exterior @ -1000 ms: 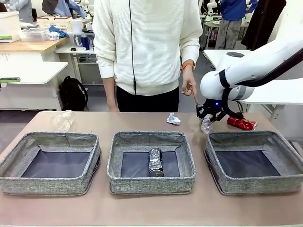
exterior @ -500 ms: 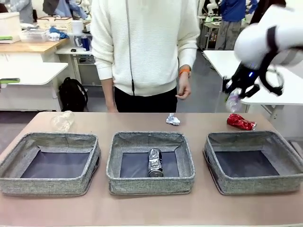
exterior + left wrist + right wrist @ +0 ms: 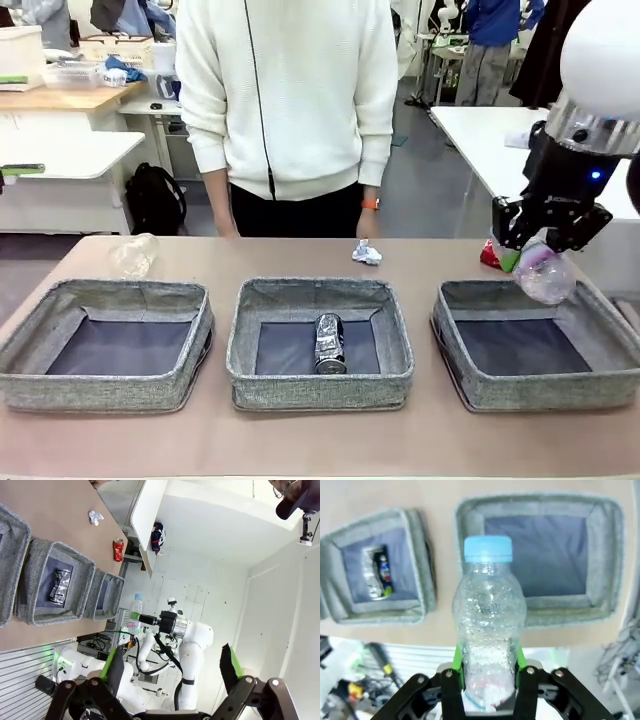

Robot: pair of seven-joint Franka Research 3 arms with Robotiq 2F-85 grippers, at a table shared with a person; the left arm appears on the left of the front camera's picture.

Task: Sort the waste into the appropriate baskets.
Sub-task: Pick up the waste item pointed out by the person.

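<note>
My right gripper [image 3: 532,252] is shut on the clear plastic bottle [image 3: 546,276] and holds it in the air over the far right part of the right basket [image 3: 538,388]. In the right wrist view the bottle [image 3: 489,605] stands cap-up between the green pads of the gripper [image 3: 489,677], above that basket [image 3: 542,618]. The middle basket [image 3: 318,385] holds a crushed dark can [image 3: 329,343]. A red can [image 3: 488,256], a paper wad [image 3: 366,252] and a clear cup [image 3: 132,255] lie on the table behind the baskets. My left gripper [image 3: 172,667] is open, high above the table.
The left basket [image 3: 100,390] has a bare dark bottom. A person in a white sweater [image 3: 290,100] stands at the far edge behind the middle basket, one hand hanging near the paper wad. White tables stand to the right beyond the table.
My right arm lifted the bottle off the table behind the right basket, swung it up to the right, then brought it down over that basket. The person's pointing hand has dropped back.
</note>
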